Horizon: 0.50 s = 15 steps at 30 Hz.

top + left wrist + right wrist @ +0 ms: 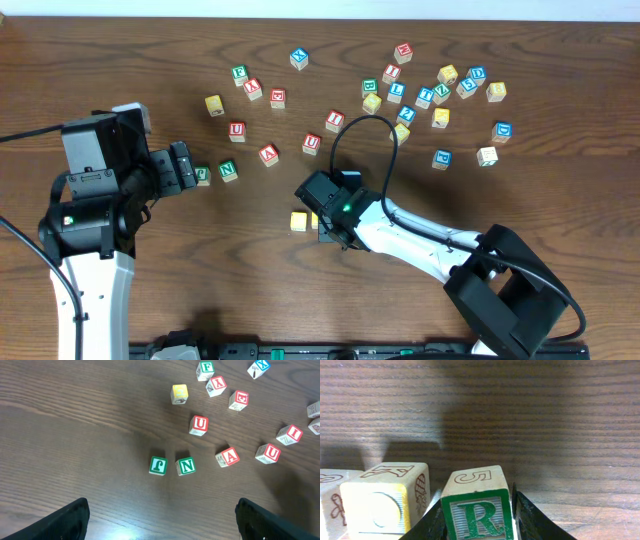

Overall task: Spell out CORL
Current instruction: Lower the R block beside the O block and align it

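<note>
Your right gripper (478,519) has its jaws clamped on the green R block (479,502), near the middle of the table (220,270). These views do not show whether the block rests on the wood. Just left of it stands a yellow block (382,502), its letter too pale to read. Your left gripper (161,510) hangs with jaws wide and nothing between them, just on the near side of the green J block (158,465) and green N block (186,466), which stand side by side.
</note>
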{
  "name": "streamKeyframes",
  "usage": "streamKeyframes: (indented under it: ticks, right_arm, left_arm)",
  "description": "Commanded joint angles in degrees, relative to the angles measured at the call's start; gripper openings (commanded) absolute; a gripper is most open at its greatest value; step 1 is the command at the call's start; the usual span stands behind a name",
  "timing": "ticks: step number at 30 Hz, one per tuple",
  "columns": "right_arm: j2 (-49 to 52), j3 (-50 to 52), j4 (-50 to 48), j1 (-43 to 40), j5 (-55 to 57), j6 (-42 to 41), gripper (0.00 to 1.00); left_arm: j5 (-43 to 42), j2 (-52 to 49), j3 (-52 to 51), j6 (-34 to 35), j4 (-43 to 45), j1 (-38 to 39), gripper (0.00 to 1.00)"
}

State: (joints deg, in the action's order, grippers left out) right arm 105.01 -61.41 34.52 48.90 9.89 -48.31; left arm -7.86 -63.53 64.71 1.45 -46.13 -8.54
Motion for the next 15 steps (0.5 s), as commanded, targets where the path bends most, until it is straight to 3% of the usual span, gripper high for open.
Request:
streamKeyframes:
  ticks: [1, 15]
  right_arm:
    - [0.3, -1.2, -0.1, 0.3, 0.5, 1.3, 0.35]
    - [0.3, -1.2, -2.7, 0.3, 0.5, 1.0, 0.33]
  left_arm:
    - [-0.7, 0.3, 1.2, -0.3, -0.1, -0.2, 0.92]
    - [-0.7, 0.3, 1.2, -0.3, -0.1, -0.2, 0.92]
